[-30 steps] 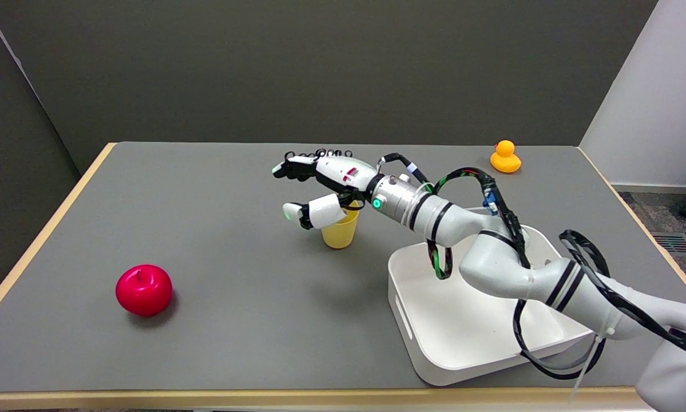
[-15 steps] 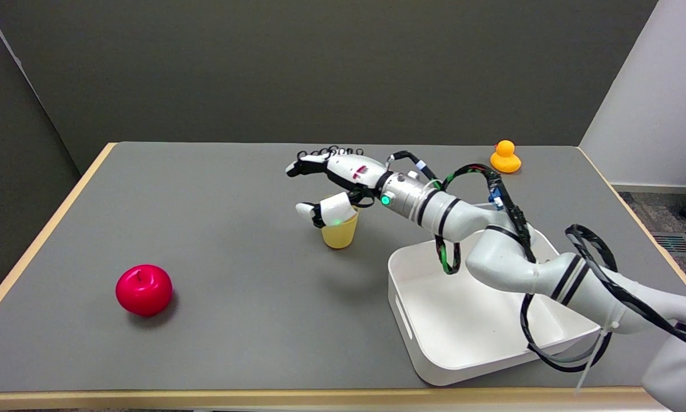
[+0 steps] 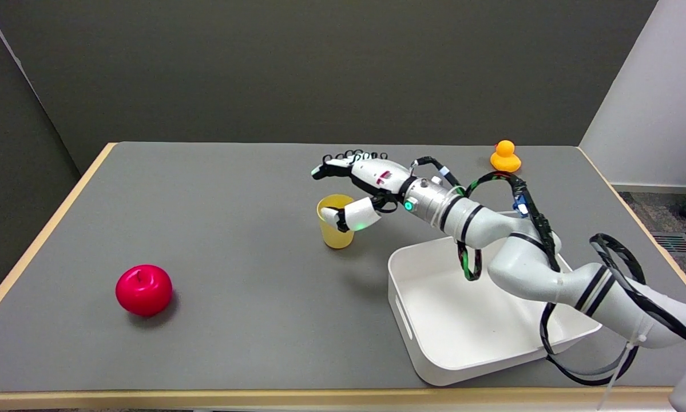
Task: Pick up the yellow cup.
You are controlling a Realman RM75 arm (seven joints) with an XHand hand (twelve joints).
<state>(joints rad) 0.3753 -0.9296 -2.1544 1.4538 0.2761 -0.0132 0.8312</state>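
Note:
The yellow cup (image 3: 333, 225) stands upright on the grey table (image 3: 217, 229), a little left of the white bin. My right hand (image 3: 359, 191) reaches in from the right at the cup's right side. Its thumb lies in front of the cup's upper right wall, and its other fingers (image 3: 334, 170) stretch out apart above and behind the rim. The hand is open and holds nothing. Whether the thumb touches the cup cannot be told.
A white bin (image 3: 434, 320) sits at the near right under my arm. A red apple (image 3: 143, 289) lies at the near left. A yellow rubber duck (image 3: 504, 157) stands at the far right corner.
My right hand has drawn back to the right, from past the cup's left side to its right side. The cup's mouth, covered before, now shows. The cup has not moved.

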